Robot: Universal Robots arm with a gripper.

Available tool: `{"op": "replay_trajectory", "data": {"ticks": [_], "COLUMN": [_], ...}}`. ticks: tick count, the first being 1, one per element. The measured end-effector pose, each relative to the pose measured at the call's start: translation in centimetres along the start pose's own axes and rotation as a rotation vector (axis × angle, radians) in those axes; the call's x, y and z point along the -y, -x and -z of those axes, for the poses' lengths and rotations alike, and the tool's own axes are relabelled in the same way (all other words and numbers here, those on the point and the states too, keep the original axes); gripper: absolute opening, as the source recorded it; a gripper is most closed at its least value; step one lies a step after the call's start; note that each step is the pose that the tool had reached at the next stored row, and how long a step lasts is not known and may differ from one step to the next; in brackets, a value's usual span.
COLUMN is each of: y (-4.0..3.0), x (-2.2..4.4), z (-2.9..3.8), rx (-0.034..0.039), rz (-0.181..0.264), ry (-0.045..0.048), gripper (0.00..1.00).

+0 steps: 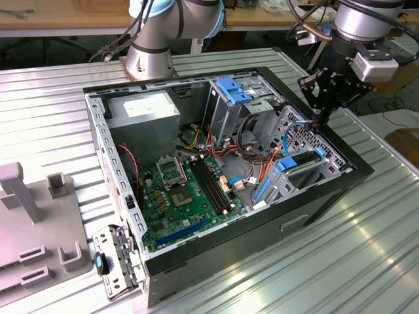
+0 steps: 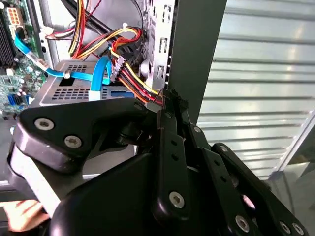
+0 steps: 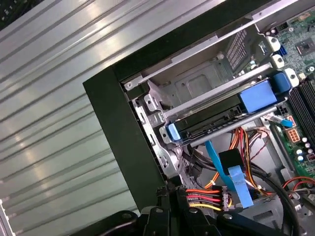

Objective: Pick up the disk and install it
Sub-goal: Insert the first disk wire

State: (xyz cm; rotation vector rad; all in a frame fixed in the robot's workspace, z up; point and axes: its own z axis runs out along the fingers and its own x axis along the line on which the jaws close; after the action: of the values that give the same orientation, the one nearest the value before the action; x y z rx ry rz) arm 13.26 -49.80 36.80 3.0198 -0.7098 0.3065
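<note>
While gripper hovers at computer case rim, disk sits seated in bay inside case; jaws nearly closed.

Lighting bright, even, from overhead. Glare streaks on the ribbed worktop in all views. Case interior shadowed. Claw near the lens soft in both wrist views.

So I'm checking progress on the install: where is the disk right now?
The disk sits inside the computer case, in the bay at the exterior view's right, between blue side rails. The gripper hangs over that same case edge, near the coloured power cables.
</note>
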Motion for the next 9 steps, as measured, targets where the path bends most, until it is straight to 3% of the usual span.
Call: {"op": "replay_trajectory", "data": {"ticks": [2,6,9], "y": [0.0,0.02,0.03], "x": [0.0,0.0,0.0], "z": [-0.06,-0.14,-0.18], "rx": [-0.0042,-0.0066,-0.0077], "rz": [-0.033,-0.163,-0.22], "ry": [0.0142,0.0405,0.052], "gripper": [0.17,0.17,0.17]}}
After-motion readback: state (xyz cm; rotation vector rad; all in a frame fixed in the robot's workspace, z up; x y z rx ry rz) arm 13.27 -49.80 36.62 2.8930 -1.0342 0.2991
